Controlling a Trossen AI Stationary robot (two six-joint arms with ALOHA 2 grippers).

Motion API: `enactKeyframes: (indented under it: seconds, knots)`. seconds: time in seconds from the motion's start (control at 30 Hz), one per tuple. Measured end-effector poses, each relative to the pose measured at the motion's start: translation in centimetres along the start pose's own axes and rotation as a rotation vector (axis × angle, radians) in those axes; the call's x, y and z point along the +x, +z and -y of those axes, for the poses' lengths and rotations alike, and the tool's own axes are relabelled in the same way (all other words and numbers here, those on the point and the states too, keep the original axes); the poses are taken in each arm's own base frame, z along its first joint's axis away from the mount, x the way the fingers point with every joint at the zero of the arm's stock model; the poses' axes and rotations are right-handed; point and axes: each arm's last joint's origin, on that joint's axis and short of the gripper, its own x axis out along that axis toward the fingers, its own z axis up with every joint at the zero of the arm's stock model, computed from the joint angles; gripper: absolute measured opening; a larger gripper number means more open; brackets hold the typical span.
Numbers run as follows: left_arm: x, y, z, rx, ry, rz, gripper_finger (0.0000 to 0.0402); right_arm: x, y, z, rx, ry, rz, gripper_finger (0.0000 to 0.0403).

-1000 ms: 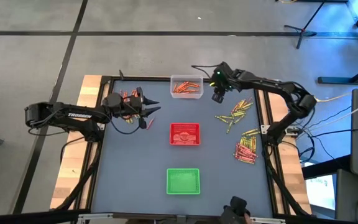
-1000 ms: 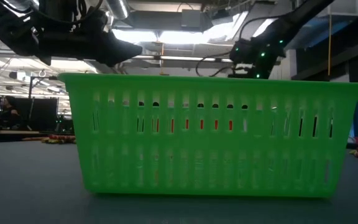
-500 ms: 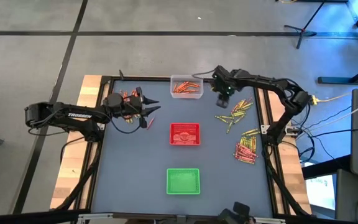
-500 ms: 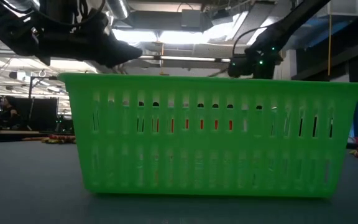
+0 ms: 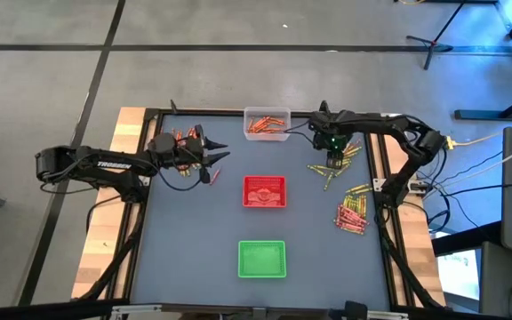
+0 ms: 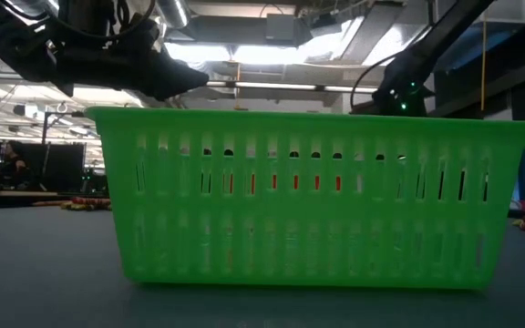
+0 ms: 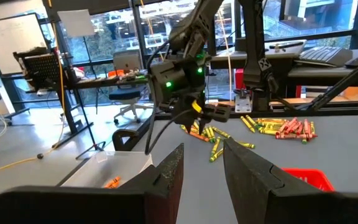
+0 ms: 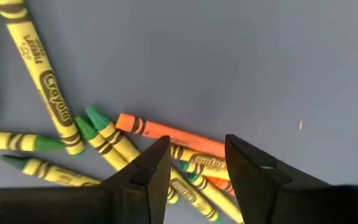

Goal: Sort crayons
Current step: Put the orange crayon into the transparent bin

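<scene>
My right gripper [image 5: 334,156] [image 8: 197,155] points down, open, just above a loose heap of yellow-green crayons [image 5: 334,165] at the far right of the table. An orange crayon [image 8: 166,130] and several yellow-green ones [image 8: 107,140] lie flat on the table under its fingertips. I see no touch. My left gripper [image 5: 222,158] [image 7: 201,165] hangs level over the table's far left, open by a narrow gap, with nothing between its fingers. Orange crayons lie in the clear tray [image 5: 267,124].
A red tray [image 5: 264,191] stands mid-table and a green tray [image 5: 262,258] [image 6: 308,200] near the front edge. Red and yellow crayons [image 5: 352,213] lie heaped by the right edge. More crayons [image 5: 181,139] lie around the left gripper.
My right gripper has gone from beside the clear tray toward the table's right and near edges and down onto the yellow-green heap. It has tipped from a slant to pointing almost straight down. Its fingers have kept the same gap.
</scene>
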Motion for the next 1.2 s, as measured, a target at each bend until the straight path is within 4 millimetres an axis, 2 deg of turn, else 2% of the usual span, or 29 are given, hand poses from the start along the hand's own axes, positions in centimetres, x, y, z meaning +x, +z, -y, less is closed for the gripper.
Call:
enactKeyframes:
  seconds: [0.3,0.73,0.83,1.1,1.2]
  knots:
    - [0.0,0.0,0.0,0.002,0.0,0.005,0.0098,0.5,-0.5,-0.6,-0.094,0.073,-0.018,0.0151]
    - [0.0,0.0,0.0,-0.007,-0.001,0.002,0.0098,1.8,-0.5,-0.8,-0.293,0.047,0.014,0.0149]
    - [0.0,0.0,0.0,-0.006,-0.001,0.001,0.0098,1.6,-0.3,-0.7,-0.291,0.051,0.026,0.0128]
    - [0.0,0.0,0.0,-0.007,0.0,0.005,0.0098,1.5,-0.2,-0.6,-0.287,0.039,0.034,0.0024]
    - [0.0,0.0,0.0,-0.007,-0.001,0.005,0.0098,1.5,-0.2,-0.6,-0.288,0.029,0.027,0.0009]
